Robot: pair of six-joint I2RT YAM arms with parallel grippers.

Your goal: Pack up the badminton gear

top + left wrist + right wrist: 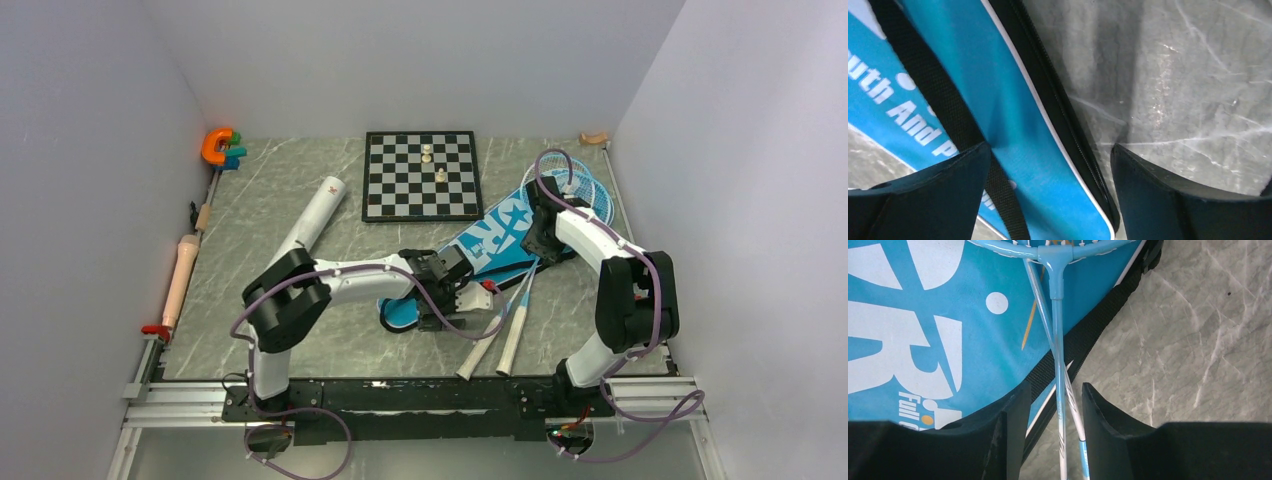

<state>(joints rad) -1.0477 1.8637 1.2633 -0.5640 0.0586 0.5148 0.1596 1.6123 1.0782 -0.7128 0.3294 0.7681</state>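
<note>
Blue bag diagonal, narrow end near-left

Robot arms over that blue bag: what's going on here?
They are packing badminton gear. The left gripper is open, straddling the zipper edge of the blue bag. The right gripper hangs open around the crossed shafts of the two rackets, which lie on top of the bag, not inside. Nothing is gripped yet.
</note>
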